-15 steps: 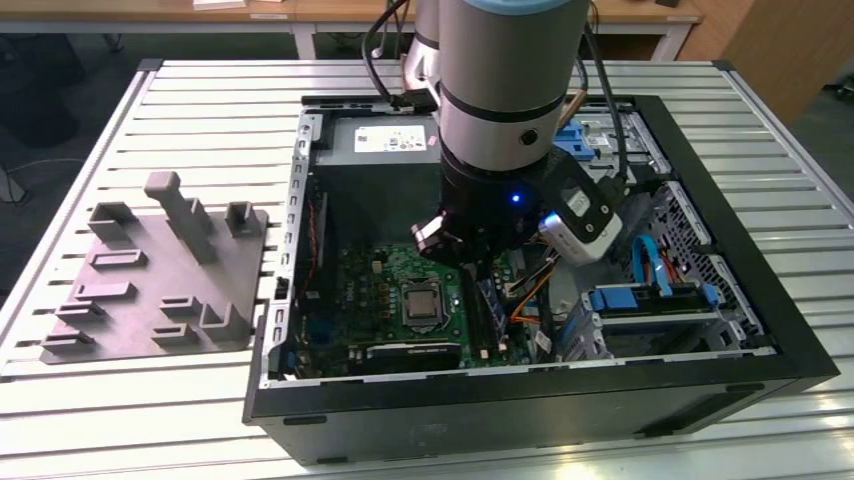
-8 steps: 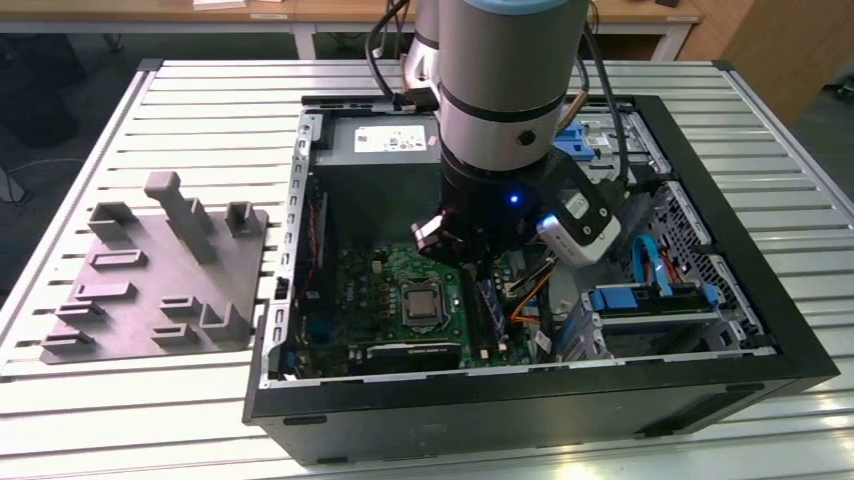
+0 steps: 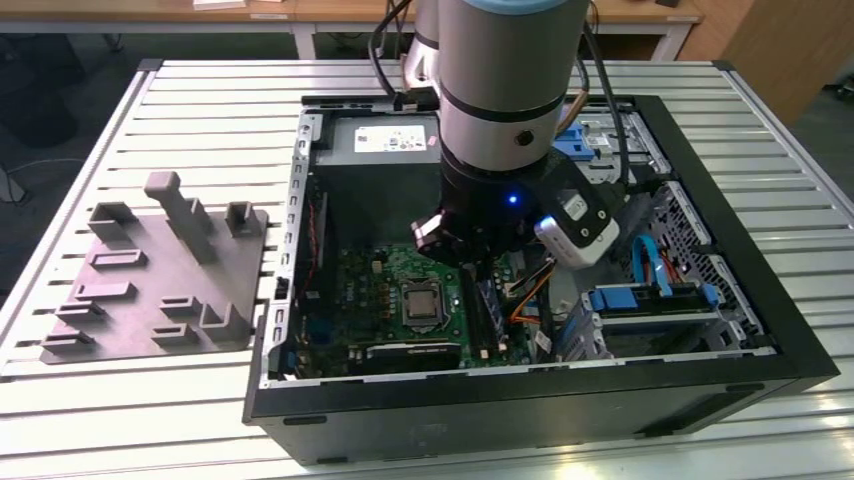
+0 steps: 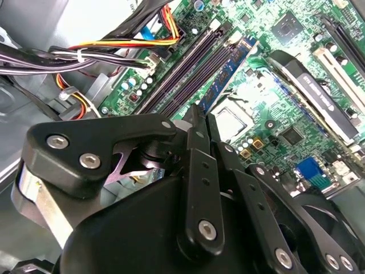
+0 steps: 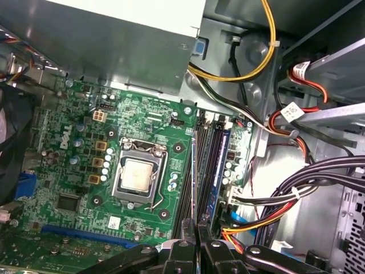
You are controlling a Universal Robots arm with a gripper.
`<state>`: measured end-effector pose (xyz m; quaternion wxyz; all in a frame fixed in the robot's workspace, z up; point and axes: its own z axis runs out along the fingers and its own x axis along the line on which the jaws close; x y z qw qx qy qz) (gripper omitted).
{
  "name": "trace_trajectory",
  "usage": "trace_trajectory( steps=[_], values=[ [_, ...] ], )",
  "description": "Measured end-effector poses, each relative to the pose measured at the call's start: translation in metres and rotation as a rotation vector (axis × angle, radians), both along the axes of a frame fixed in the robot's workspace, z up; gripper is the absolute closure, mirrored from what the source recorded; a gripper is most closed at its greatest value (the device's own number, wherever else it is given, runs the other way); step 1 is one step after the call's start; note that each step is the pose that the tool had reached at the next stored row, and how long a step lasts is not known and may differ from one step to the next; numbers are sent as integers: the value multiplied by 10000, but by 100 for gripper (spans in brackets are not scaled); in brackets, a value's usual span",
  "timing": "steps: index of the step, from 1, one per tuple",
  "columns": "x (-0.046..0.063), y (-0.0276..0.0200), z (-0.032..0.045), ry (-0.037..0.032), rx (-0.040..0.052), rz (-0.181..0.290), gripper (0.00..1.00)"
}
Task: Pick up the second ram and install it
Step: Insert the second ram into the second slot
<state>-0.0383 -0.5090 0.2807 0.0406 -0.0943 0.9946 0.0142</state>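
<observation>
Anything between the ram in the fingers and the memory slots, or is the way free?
Nothing visible blocks it. In the first wrist view the second ram, edge-on in the gripper, runs along the memory slots beside the CPU socket. The cable bundle lies beyond the slots, off its line.

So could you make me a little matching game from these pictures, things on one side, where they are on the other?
Things:
1. second ram
2. processor socket
3. grey moulded fixture

Places:
a. on the slatted table, outside the computer case, at the exterior view's left
b. in the gripper, down at the memory slots
c. in the middle of the green motherboard, beside the memory slots

Pairs: 1-b, 2-c, 3-a
</observation>
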Motion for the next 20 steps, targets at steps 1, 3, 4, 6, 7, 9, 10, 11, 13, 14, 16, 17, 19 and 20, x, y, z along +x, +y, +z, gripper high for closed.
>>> trace_trajectory(
  steps=[1, 3, 4, 6, 7, 9, 10, 11, 13, 14, 16, 17, 19, 20],
  values=[
    [0, 0, 0, 0, 1, -37, 86],
    [0, 0, 0, 0, 0, -109, 86],
    [0, 0, 0, 0, 0, -146, 86],
    [0, 0, -1, 0, 1, -222, 86],
    [0, 0, -1, 0, 1, -260, 86],
    [0, 0, -1, 0, 0, -334, 86],
    [0, 0, -1, 0, 0, -371, 86],
    [0, 0, -1, 0, 1, -408, 86],
    [0, 0, -2, 0, 1, -486, 86],
    [0, 0, -2, 0, 1, -521, 86],
    [0, 0, -2, 0, 1, -593, 86],
    [0, 0, -2, 0, 1, -627, 86],
    [0, 0, -2, -1, 2, -694, 86],
    [0, 0, -2, 0, 1, -730, 86]
  ],
)
